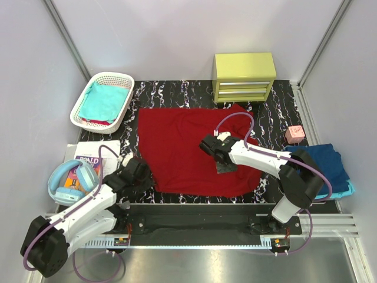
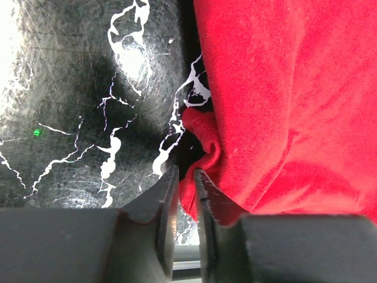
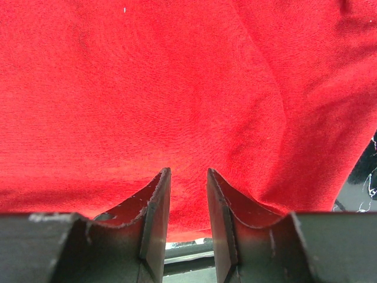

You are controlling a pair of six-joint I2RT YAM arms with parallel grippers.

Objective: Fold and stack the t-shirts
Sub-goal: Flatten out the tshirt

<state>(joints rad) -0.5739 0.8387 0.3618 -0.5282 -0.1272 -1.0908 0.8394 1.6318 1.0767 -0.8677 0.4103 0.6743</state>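
One black, white-veined table point(image 1: 177, 91) carries everything. The dark red t-shirt point(image 1: 182, 147) lies spread open and mostly flat in its middle, and it is the biggest thing there.

Both arms reach to this shirt. The left hand point(image 2: 186, 172) is at the shirt's left edge near its front corner. Its fingers are drawn close together and pinch a small bunched fold of the hem that curls up off the table. The right hand point(image 3: 188, 171) is over the right half of the shirt, well inside its edges. Its fingers stand somewhat apart with nothing between them, their tips down at the cloth; whether they touch it I cannot tell.

Behind the shirt's right part stands a yellow-green drawer cabinet point(image 1: 244, 76), just past the cloth's far edge. Behind and to the left of the shirt sits a white lattice basket point(image 1: 82, 103) with a teal t-shirt point(image 1: 105, 101) lying in it. Right of the shirt, at the table's edge, a navy t-shirt point(image 1: 327, 162) rests folded on a light blue t-shirt point(image 1: 349, 190), of which only a strip shows.

Left of the shirt, beyond the left hand, blue headphones point(image 1: 69, 183) lie on a book point(image 1: 87, 158). A small pink block point(image 1: 294, 134) sits right of the shirt, between the cabinet and the navy t-shirt.
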